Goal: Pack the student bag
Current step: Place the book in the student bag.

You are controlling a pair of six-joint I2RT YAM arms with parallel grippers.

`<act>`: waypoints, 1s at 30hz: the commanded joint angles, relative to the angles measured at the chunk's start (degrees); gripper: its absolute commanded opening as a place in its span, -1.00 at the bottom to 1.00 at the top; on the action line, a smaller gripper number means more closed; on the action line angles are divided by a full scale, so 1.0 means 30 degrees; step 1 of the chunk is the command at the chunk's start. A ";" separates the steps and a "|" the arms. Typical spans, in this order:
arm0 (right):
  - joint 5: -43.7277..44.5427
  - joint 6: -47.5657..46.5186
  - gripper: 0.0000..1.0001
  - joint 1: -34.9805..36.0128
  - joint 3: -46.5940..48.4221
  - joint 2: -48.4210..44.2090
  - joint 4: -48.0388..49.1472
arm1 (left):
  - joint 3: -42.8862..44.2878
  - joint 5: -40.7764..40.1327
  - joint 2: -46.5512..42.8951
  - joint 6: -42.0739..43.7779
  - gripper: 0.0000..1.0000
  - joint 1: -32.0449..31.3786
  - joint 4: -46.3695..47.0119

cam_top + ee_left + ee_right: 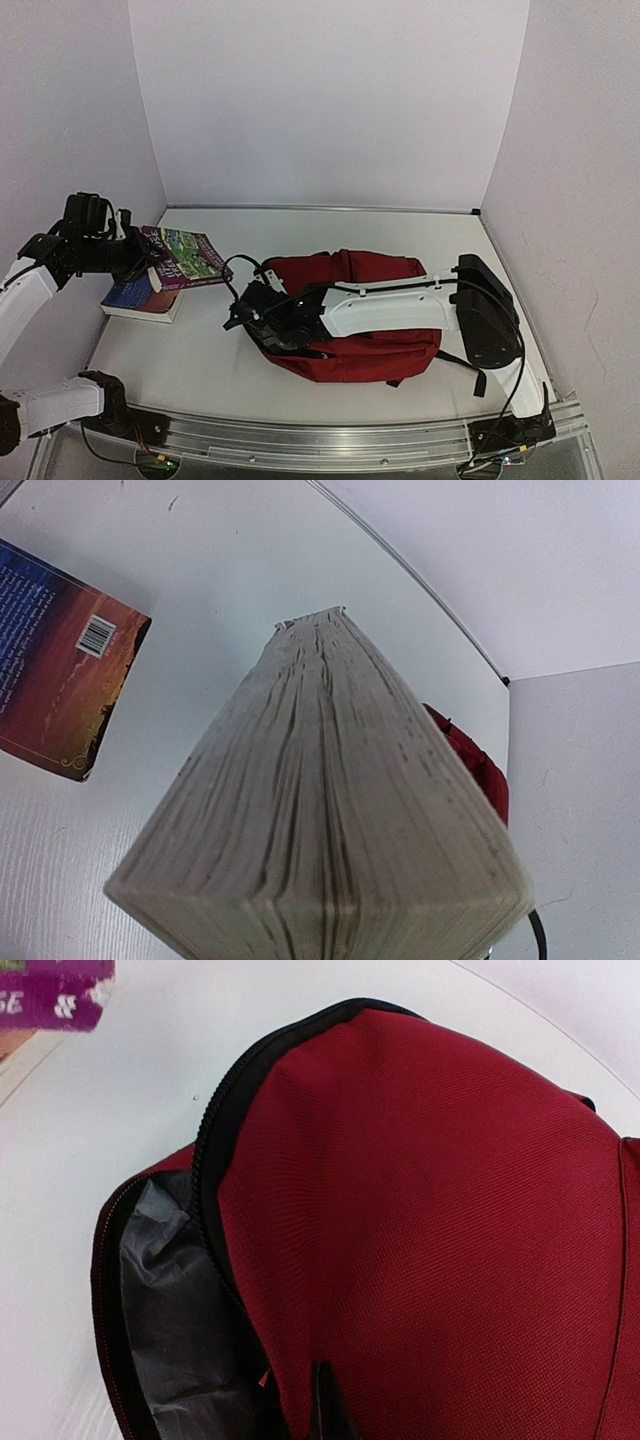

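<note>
At the left, a purple book (185,257) is held clear of the table (330,228) by the left gripper (135,262), whose jaws are closed partway onto its edge. Partly beneath it, a second book (138,298) is laid flat. Right of centre, the student bag (372,352) is seen on its side, crossed by the right arm. Its unzipped mouth is turned towards the books and its grey lining (170,1300) is exposed. The right gripper (243,312) is set at that mouth with its jaws closed. Whether fabric is pinched cannot be told.
</note>
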 commanded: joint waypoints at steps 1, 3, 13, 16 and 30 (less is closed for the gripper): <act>-0.0095 0.1046 -1.00 -0.0317 -0.1254 -0.3657 0.0838 | 0.0107 0.3461 -0.0958 0.0747 -1.00 0.0024 0.2322; 0.0057 0.1357 -1.00 -0.0346 -0.2110 -0.5126 0.1187 | -0.0094 0.4774 -0.1179 0.0712 -1.00 0.0019 0.2853; -0.2149 0.1983 -0.95 -0.0865 -0.7895 -1.0957 0.5656 | -0.1689 0.9412 -0.0914 -0.1588 -1.00 -0.0135 0.7203; -0.3511 0.2310 -0.89 -0.1325 -0.8787 -1.1116 0.6269 | -0.1351 0.8947 -0.1203 -0.1369 -0.99 -0.0157 0.6939; -0.8356 0.2328 -0.83 -0.1665 -0.8183 -0.5018 0.7788 | -0.2962 0.7061 -0.1609 -0.2201 -1.00 -0.0191 0.5099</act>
